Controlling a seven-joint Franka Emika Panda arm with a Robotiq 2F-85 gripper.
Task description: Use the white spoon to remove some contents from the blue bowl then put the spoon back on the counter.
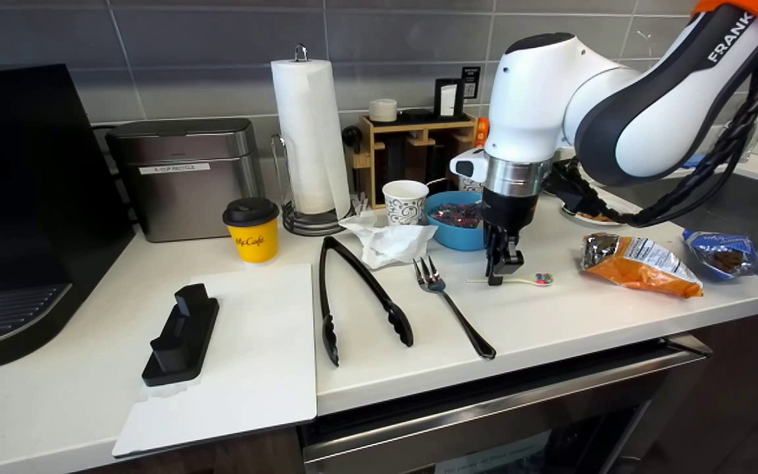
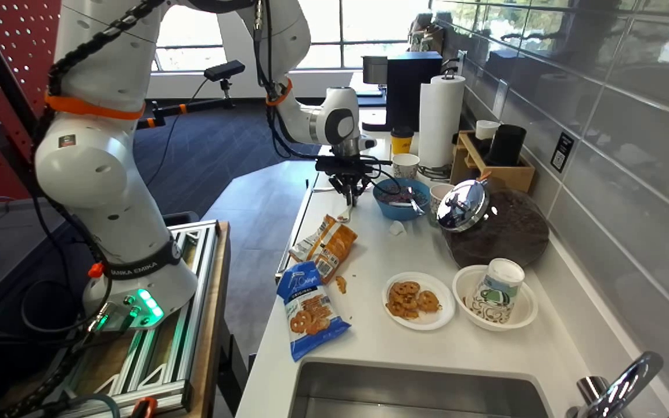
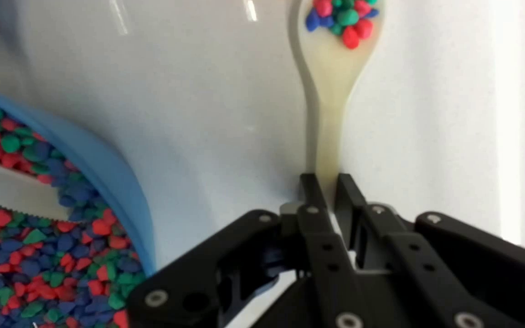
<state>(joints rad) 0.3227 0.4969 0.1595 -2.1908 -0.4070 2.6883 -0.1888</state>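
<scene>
Our end effector [image 3: 328, 182], nearly closed, pinches the spoon [image 3: 333, 82]; if we tilt or release it abruptly, the bits [image 3: 348, 18] may scatter across the table [image 1: 550, 315].

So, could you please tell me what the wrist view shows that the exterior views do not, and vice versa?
Only the wrist view shows that the white plastic utensil in the blue bowl has a serrated edge. Only the exterior views show the paper towel roll, yellow McCafé cup and blue pretzel bag. They all share that bowl, the white spoon, the gripper and the counter.
</scene>
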